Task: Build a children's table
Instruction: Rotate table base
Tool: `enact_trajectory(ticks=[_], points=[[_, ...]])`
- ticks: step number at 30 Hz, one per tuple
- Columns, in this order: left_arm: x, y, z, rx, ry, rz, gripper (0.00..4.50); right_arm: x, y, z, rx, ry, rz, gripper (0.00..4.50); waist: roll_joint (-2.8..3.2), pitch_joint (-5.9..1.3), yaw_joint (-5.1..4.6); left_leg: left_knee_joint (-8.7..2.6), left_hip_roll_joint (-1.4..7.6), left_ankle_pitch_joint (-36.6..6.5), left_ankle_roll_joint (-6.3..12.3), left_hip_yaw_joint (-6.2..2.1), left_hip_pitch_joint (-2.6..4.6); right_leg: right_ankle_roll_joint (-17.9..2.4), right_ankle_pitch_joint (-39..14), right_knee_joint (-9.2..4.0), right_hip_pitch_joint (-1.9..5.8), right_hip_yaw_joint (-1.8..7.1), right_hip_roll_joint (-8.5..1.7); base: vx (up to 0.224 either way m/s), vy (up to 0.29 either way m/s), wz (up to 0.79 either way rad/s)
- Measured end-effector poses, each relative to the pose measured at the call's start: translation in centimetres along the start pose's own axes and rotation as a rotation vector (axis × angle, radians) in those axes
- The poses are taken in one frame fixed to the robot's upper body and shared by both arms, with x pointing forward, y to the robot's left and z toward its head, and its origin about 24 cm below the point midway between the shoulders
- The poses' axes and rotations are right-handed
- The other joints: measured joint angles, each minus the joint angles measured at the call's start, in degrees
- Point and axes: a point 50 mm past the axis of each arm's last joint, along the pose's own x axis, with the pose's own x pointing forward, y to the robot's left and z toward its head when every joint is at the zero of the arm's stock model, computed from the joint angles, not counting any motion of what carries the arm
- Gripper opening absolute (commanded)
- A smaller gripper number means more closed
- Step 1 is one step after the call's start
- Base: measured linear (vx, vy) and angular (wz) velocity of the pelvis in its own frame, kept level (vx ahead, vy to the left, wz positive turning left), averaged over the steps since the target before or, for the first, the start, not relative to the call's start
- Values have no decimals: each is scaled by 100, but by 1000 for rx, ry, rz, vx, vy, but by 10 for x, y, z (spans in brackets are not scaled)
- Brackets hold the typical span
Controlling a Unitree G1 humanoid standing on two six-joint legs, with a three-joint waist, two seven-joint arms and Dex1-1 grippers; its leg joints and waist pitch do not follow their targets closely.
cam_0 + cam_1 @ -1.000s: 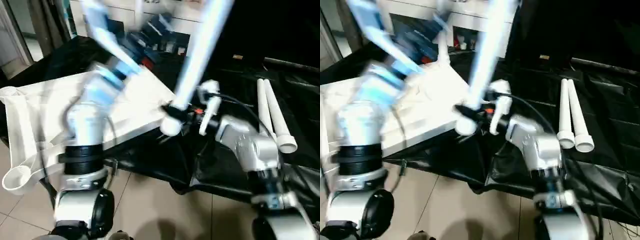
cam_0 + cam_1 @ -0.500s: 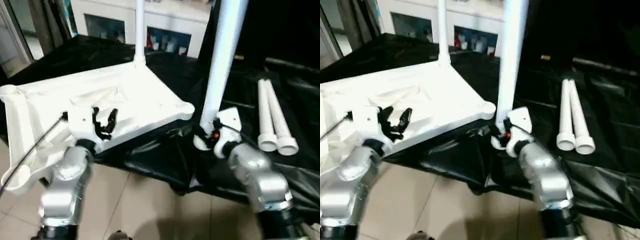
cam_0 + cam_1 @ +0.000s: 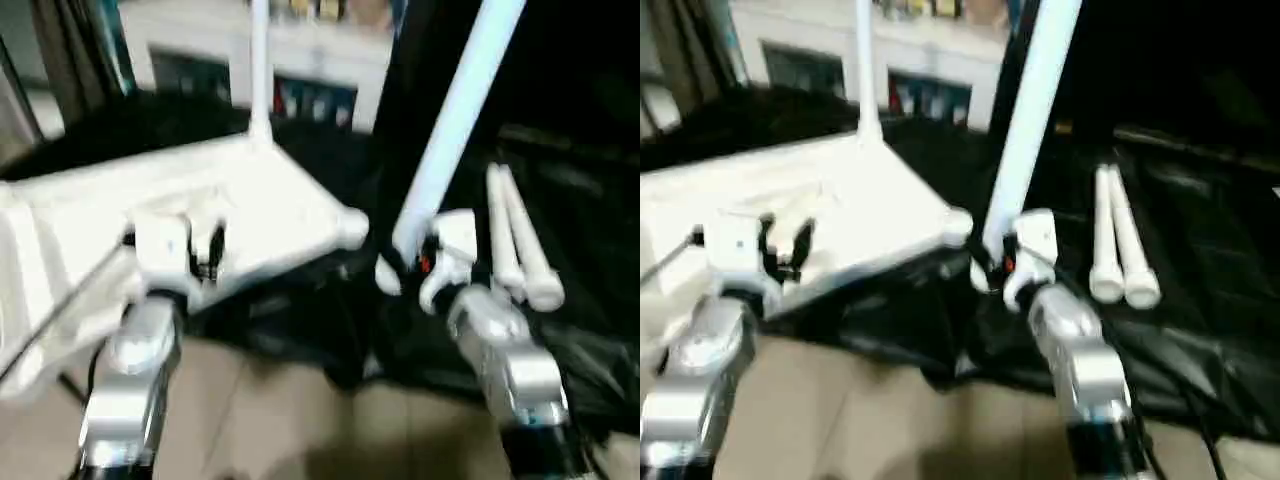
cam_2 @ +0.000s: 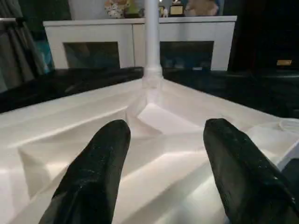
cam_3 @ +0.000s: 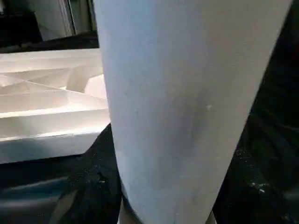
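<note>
We see the right gripper (image 3: 408,262) clamping a leg (image 3: 455,115), its long axis near-upright, just beside the upturned tabletop's (image 3: 90,215) free corner socket (image 3: 352,226). The left gripper (image 4: 163,154), jaws apart, hovers over its ribs.

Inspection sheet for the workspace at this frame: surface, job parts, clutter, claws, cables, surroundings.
Surface: black sheet over the work area, tiled floor in front.
Job's things: tabletop lies underside up; one leg stands upright in its far corner socket; two spare legs lie side by side on the sheet.
Clutter: nothing seen.
Claws: left claw open over the tabletop, empty; right claw shut on a fourth leg, tilted, near the tabletop's near right corner.
Cables: black cable along the left forearm.
Surroundings: white cabinet behind.
</note>
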Motion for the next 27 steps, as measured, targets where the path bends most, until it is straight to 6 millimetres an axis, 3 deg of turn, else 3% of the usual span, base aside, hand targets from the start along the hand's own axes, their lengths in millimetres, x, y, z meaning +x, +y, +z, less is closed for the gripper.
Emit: enact_trajectory(ticks=[1,3,5,6,7,8,9,10,11,12,13,14,15,16,17,18,19,20,21,22,23,24,25,26,27], points=[[1,1,2,12,-5,3,293,1,3,0,7,-3,7,195,3,-24,-3,-20,29,51,-13,-25,19,8,7,-88,35,-4,32,152,32,3],[2,3,4,27,-12,7,293,5,11,1,15,-11,36,195,-17,-49,-37,-46,-1,18,54,-78,34,-28,13,-145,15,-11,31,171,31,3],[2,12,6,51,-14,27,293,11,24,3,17,-23,91,195,-75,-78,-213,-7,-123,-94,112,-238,73,-43,-19,341,-299,117,-28,188,-19,-5],[3,13,7,53,-18,30,293,10,25,2,19,-20,93,195,-98,-84,-291,-3,-156,-131,86,-265,113,-32,-14,445,-444,145,-78,136,-66,-16],[4,11,10,56,-31,18,293,9,23,1,15,-16,89,195,-209,-115,-387,30,-254,-201,163,-249,138,96,180,232,-587,322,-170,104,-77,-5],[5,9,11,47,-36,12,293,7,20,-1,13,-10,77,195,-240,-106,-426,112,-307,-279,266,-238,112,105,126,288,-529,390,-157,104,-77,-5],[6,0,10,33,-35,-19,293,4,15,-5,16,2,59,195,-226,-100,-398,283,-312,-374,617,-266,100,43,86,239,-446,414,-123,113,-59,5],[6,-9,9,26,-32,-54,293,2,8,-7,24,7,29,195,-199,-94,-352,637,-349,-400,666,-312,-73,19,88,131,-331,402,-91,118,-48,-1],[6,-10,9,28,-31,-60,293,1,6,-6,30,2,20,195,-164,-95,-320,722,-367,-379,622,-313,-179,3,97,33,-240,376,-56,118,-48,-1],[6,-8,10,33,-33,-59,293,1,6,-5,34,-3,20,195,-114,-107,-290,654,-364,-321,528,-310,-280,-3,95,-46,-146,347,8,126,-33,-7],[6,-6,10,37,-34,-55,293,2,8,-2,32,-14,27,195,65,-117,-271,217,-268,-248,420,-310,-325,-9,73,-140,-4,182,115,150,19,2],[6,-4,10,43,-33,-50,293,3,10,-1,32,-20,31,195,210,-107,-257,171,-179,111,246,-361,-307,13,34,-166,79,79,203,150,19,2],[4,1,8,51,-23,-37,293,5,14,-2,43,-19,42,195,241,-85,-272,205,-159,16,242,-379,-268,8,-1,-178,107,39,187,161,64,-8],[4,8,7,55,-19,-13,293,9,26,-1,39,-23,87,195,187,-96,-338,192,-218,-31,265,-394,-247,-133,-90,85,1,75,156,177,43,-9],[4,11,6,57,-13,-4,293,10,29,0,35,-23,99,195,152,-117,-379,194,-244,-67,287,-397,-221,-110,-105,373,-142,97,120,177,43,-9],[4,11,5,54,-10,-3,293,10,29,-1,34,-22,98,195,147,-121,-408,195,-255,-106,292,-397,-177,-91,-103,538,-274,117,108,160,8,9],[5,11,6,53,-14,-5,293,9,26,0,27,-22,94,195,123,-127,-447,195,-280,-143,289,-369,-140,-1,-50,602,-496,153,64,120,-15,8],[5,10,7,52,-17,-7,293,9,25,0,24,-22,89,195,52,-123,-475,190,-326,-168,275,-330,-96,61,12,544,-657,199,5,120,-15,8],[6,9,7,51,-18,-11,293,8,23,0,24,-23,85,195,-54,-113,-502,190,-391,-202,247,-261,-50,37,123,304,-737,297,-54,105,-72,2],[6,7,7,47,-20,-16,293,8,21,0,22,-24,78,195,-187,-103,-507,216,-457,-244,245,-208,-38,63,405,250,-721,399,-109,80,-117,13],[8,-2,6,28,-18,-48,293,4,14,-4,25,-11,55,195,-171,-89,-443,337,-454,-392,507,-229,-14,-6,311,220,-636,441,-62,80,-117,13],[8,-9,6,13,-21,-73,293,2,8,-4,20,-5,37,195,-183,-85,-348,432,-472,-464,627,-278,-29,-25,310,167,-587,461,-41,93,-118,7],[9,-12,6,7,-22,-99,293,0,4,-3,24,-11,22,195,-161,-94,-294,571,-476,-407,531,-321,-143,-59,327,94,-513,460,5,104,-85,-7],[10,-11,8,20,-23,-128,293,1,4,-2,27,-17,33,195,-146,-104,-254,469,-464,-313,383,-360,-193,-82,320,82,-486,423,39,104,-85,-7],[11,-9,10,44,-20,-167,293,3,7,1,29,-28,54,195,-78,-122,-243,168,-393,-132,294,-371,-232,-79,307,106,-483,344,107,87,-57,3]])
